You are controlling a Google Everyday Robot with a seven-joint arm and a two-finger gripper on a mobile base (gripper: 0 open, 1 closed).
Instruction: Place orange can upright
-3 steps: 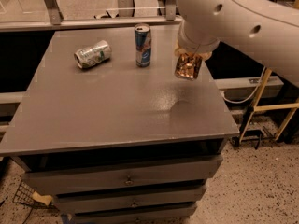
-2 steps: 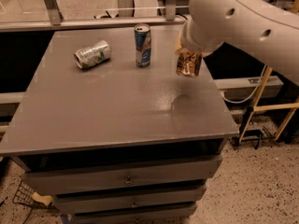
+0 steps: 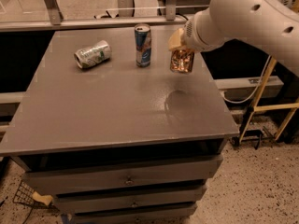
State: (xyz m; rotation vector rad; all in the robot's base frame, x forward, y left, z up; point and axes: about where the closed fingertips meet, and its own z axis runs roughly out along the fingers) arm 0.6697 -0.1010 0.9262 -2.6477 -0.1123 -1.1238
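The orange can [image 3: 181, 60] is shiny copper-orange and roughly upright. It hangs in the air above the right rear part of the grey table [image 3: 117, 111], and its shadow lies on the tabletop below it. My gripper [image 3: 179, 45] reaches in from the upper right on the white arm [image 3: 243, 17] and is shut on the can's top end. The can is just right of the blue can.
A slim blue can [image 3: 143, 45] stands upright at the table's back centre. A green-and-silver can [image 3: 93, 54] lies on its side at the back left. Drawers [image 3: 126, 178] sit under the tabletop. A wooden stand [image 3: 261, 101] is to the right on the floor.
The arm has shifted a little left and back with the orange can still held. The other two cans have not moved.
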